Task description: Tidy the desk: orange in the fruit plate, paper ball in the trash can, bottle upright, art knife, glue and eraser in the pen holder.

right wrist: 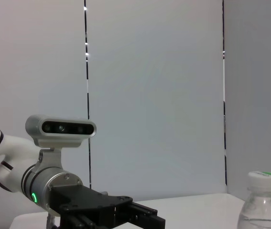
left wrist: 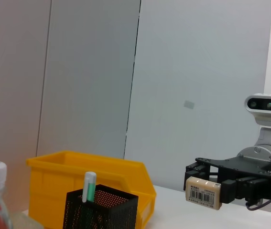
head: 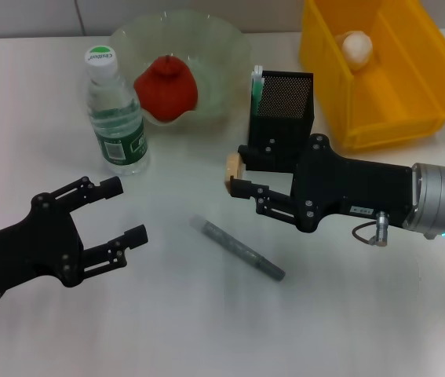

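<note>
Trash can [head: 410, 94]: yellow, paper ball [head: 357, 47] inside.
Fruit plate [head: 222, 47]: holds orange [head: 165, 88].
Bottle [head: 116, 114]: upright.
Pen holder [head: 281, 118]: black mesh.
Right gripper [head: 236, 174]: clamping eraser [head: 234, 173] beside pen holder.
Left gripper [head: 124, 210]: spread wide, holding nothing.
Art knife [head: 238, 250]: flat on desk.

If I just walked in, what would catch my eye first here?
Probably the yellow bin at the table's far right, with a paper ball inside. Next, the right gripper holding an eraser beside the black pen holder.
</note>
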Motion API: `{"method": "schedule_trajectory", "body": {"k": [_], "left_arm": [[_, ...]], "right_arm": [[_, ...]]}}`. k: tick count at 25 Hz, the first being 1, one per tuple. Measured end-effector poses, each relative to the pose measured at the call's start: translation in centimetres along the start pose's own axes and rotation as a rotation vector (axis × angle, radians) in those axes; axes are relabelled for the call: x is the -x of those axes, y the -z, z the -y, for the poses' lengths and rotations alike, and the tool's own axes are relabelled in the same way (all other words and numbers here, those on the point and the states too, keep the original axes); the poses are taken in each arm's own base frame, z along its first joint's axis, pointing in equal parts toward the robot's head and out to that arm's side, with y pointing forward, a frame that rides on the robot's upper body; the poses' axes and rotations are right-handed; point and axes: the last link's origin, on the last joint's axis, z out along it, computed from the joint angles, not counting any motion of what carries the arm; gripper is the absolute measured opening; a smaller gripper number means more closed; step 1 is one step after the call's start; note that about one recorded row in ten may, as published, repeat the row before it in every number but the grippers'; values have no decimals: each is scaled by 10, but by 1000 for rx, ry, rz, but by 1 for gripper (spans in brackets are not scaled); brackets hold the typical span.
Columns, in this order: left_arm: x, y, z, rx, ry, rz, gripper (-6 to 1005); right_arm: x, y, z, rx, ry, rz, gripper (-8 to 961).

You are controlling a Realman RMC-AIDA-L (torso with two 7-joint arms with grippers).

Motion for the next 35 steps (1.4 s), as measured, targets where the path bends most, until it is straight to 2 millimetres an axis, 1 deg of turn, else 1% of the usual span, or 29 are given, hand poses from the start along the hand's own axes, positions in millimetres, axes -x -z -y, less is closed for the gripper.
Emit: {"method": "schedule_trajectory", "body": {"k": [7,12,15,17,18,21,22,27,35], "left_arm": [[-1,-1,1,2,-1,-1,783],[-1,-1,1,3,0,-3,783],[-2,-1,1,2,-1,-5,783],[-2,-1,1,3,-1,-6,783],[-2,-1,1,3,-1,-7,783],[-2,-2,1,4,-1,-7,783],[-2,-2,1,4,-2,-8,783],[-3,-1,1,4,-2,-9,783],[-2,0,1,0,-2,-8,783]], "right_arm": [[2,4,4,-41,-5,23,448],[3,13,15,-158,2,73,457],[3,21,25,-254,3,99,462],[3,29,36,-355,-3,116,466],[3,29,36,-355,-3,116,468],[2,34,46,-430,-14,119,473],[2,35,51,-457,-18,111,475],[3,31,59,-472,-19,93,484],[4,24,62,-465,-23,83,499]]}}
